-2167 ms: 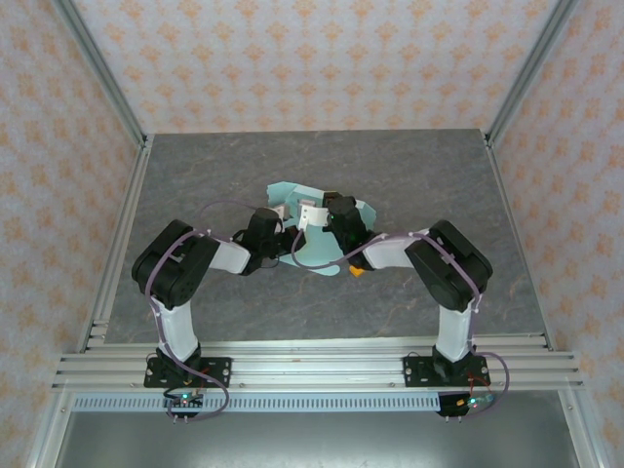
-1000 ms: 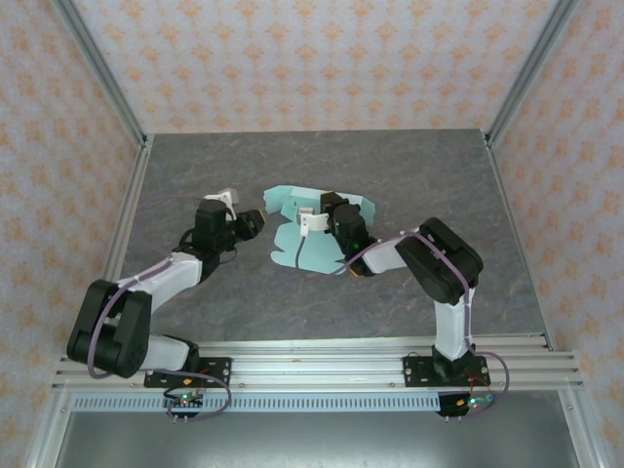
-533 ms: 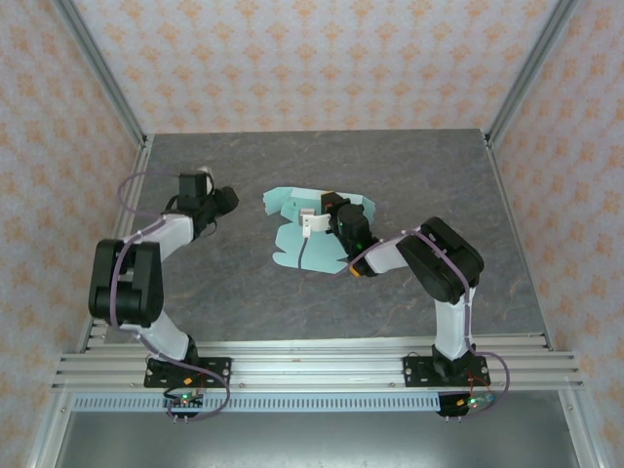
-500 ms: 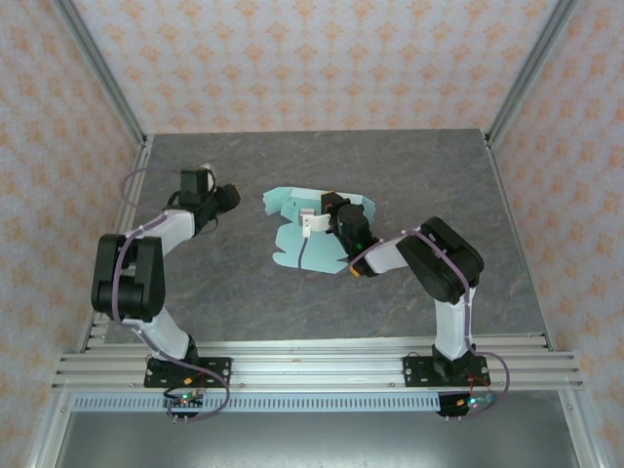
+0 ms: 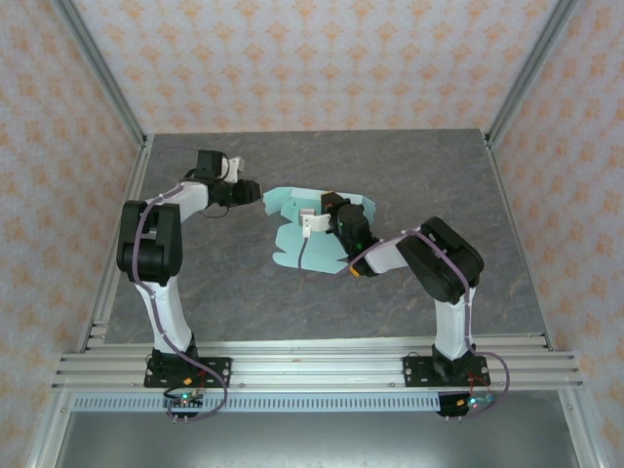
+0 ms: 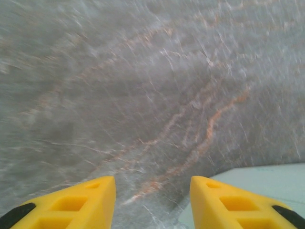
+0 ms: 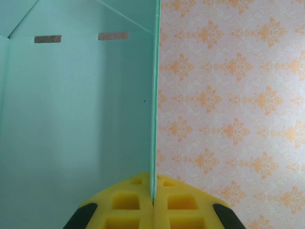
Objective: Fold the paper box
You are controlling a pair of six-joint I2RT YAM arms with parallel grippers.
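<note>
Since the earlier frames the left arm has swung away from the sheet, out to the left side of the table (image 5: 419,166) and round again. The left gripper (image 5: 252,191) now points right at the far-left flap of the paper box (image 5: 302,239). In the left wrist view its fingers (image 6: 81,200) stand apart with nothing between them, and a mint corner of the card (image 6: 257,183) lies just beyond the right-hand finger.

The box sits mid-table, part raised and still mostly spread. The right gripper (image 5: 336,216) has not moved: the right wrist view shows its jaws closed tight on the top edge of an upright panel (image 7: 76,119).

Risks, as I judge them:
- If the left gripper comes in low, it may push the thin flap along the table rather than catch it. That would drag the sheet against the right-hand pinch and could crease or tear the card there.
- The single pinch on a thin edge could slip, letting the panel fall flat.

The left arm's elbow is close to the left frame rail (image 5: 105,292), so it has little room to draw back. Bare table lies behind the box and to its right, up to the right rail (image 5: 519,244). A small orange block (image 5: 357,272) lies at the sheet's near-right edge.
</note>
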